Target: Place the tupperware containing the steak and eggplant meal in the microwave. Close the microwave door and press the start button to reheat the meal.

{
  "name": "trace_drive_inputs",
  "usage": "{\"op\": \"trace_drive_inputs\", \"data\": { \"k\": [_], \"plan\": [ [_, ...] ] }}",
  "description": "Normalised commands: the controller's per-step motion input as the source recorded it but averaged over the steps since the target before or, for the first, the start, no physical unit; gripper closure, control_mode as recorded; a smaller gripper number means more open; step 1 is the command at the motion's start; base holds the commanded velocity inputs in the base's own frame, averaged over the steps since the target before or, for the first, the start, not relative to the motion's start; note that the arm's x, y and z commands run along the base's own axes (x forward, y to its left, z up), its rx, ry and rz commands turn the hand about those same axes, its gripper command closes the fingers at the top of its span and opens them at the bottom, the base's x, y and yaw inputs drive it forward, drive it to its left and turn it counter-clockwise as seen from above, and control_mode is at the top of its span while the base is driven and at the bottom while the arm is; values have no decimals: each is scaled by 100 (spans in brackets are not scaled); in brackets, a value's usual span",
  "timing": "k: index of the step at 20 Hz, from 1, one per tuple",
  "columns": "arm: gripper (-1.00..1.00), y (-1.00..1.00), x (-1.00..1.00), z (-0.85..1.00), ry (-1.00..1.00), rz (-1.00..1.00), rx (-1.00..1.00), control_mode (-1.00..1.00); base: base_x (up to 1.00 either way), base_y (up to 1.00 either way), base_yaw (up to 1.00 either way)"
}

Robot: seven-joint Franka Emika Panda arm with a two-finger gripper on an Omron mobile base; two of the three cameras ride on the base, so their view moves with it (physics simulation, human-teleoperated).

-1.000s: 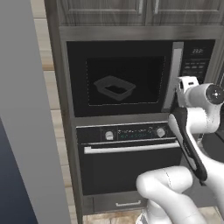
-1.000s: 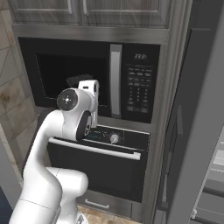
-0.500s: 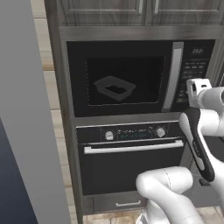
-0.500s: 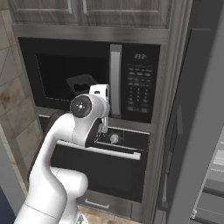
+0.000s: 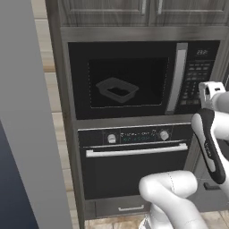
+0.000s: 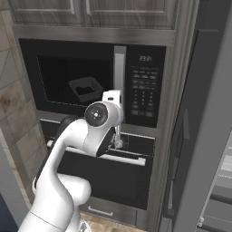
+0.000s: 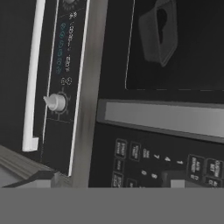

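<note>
We see the tupperware (image 5: 117,89) sitting inside the microwave (image 5: 143,80), visible through the window of the microwave door (image 5: 127,80), which looks shut, vertical handle (image 5: 177,78) at its right edge. Only the start press looks left. The gripper (image 6: 113,97) is up near the keypad (image 6: 144,95); the hand view looks close at the keypad buttons (image 7: 162,162), rolled sideways, with an oven knob (image 7: 56,102) off to one side. We can't tell how far apart the fingers are, tips barely show. Risks as we judge them: buttons are small and packed, so a slightly off approach hits the wrong key; fingers may also straddle a button if spread, or bump the handle just left of the keypad.
</note>
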Motion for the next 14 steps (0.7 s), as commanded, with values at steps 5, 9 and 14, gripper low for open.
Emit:
{"op": "trace_drive_inputs", "data": {
  "k": [5,9,14],
  "plan": [
    [100,0,0,-13,0,0,0,-100,0,0,0],
    [100,0,4,-10,0,2,0,-100,0,0,0],
    [100,-1,16,-6,0,3,5,-100,0,0,0]
  ]
}}
